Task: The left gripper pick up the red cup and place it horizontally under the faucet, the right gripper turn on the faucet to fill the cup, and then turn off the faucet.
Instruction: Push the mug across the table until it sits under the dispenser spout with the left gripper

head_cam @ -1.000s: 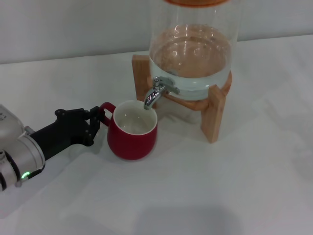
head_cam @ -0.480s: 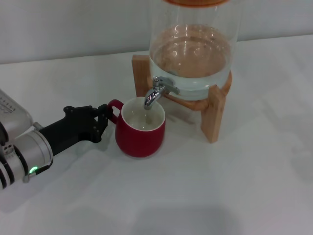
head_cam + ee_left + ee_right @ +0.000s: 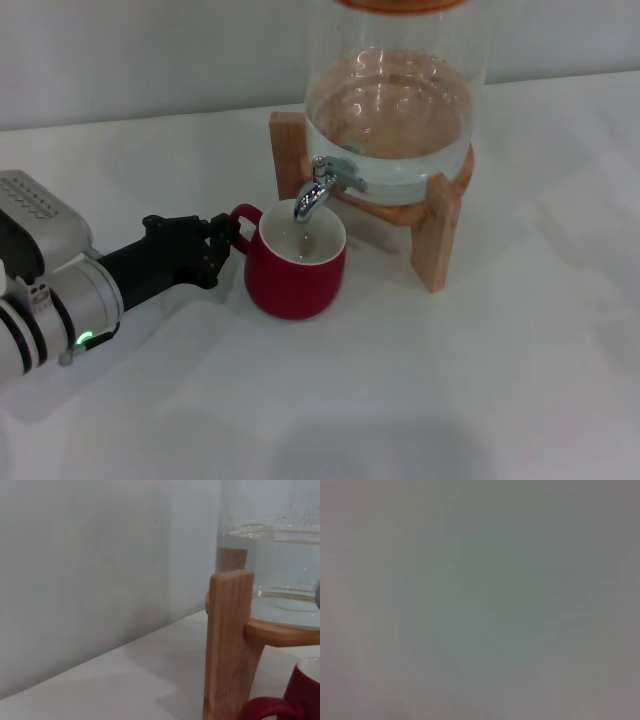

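Note:
The red cup (image 3: 295,278) stands upright on the white table, its cream inside facing up. The chrome faucet (image 3: 318,190) juts from the clear glass jar (image 3: 395,100), and its spout hangs over the far side of the cup's opening. My left gripper (image 3: 230,236) reaches in from the left, shut on the cup's small loop handle. In the left wrist view the red cup's handle (image 3: 270,709) and rim show close beside the wooden stand (image 3: 227,645). The right gripper is out of view; its wrist view is a blank grey.
The jar holds water and rests on a wooden stand (image 3: 440,232) whose front leg stands just right of the cup. A pale wall (image 3: 150,50) runs behind the table. White table surface (image 3: 450,390) spreads in front and to the right.
My left arm has slid the cup to the right, from left of the spout to directly beneath it. The jar and faucet lever have not moved.

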`<control>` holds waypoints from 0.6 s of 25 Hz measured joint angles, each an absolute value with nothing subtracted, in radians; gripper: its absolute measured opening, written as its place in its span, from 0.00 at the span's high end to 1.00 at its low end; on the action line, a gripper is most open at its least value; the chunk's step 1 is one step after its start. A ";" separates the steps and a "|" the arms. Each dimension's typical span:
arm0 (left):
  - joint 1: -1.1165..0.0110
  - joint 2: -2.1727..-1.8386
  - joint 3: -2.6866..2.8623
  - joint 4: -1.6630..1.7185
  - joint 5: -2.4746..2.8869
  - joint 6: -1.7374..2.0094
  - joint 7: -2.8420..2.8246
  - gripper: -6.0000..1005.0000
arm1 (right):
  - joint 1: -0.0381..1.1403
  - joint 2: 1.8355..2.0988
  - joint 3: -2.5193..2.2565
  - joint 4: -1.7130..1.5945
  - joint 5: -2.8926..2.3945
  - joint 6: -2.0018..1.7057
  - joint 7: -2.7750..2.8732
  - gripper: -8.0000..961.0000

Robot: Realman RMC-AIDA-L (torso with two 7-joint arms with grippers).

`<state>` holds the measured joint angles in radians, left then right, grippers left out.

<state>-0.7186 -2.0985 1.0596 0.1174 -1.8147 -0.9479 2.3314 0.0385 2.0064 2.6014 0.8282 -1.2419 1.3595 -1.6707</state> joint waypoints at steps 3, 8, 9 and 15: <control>-0.725 -2.099 1.076 0.114 -1.814 -0.948 2.332 0.90 | 0.038 2.007 2.602 0.828 -1.241 1.359 -1.671 0.25; -0.725 -2.100 1.097 0.114 -1.817 -0.952 2.330 0.90 | 0.038 2.008 2.604 0.828 -1.240 1.358 -1.671 0.25; -0.722 -2.100 1.098 0.113 -1.817 -0.954 2.330 0.90 | 0.038 2.008 2.605 0.828 -1.239 1.359 -1.672 0.25; -0.699 -2.100 1.097 0.121 -1.822 -0.961 2.327 0.90 | 0.037 2.008 2.606 0.828 -1.239 1.360 -1.672 0.25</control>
<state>-0.6988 -2.1001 1.0970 0.1214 -1.8221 -0.9611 2.3273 0.0368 2.0080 2.6058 0.8284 -1.2394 1.3600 -1.6720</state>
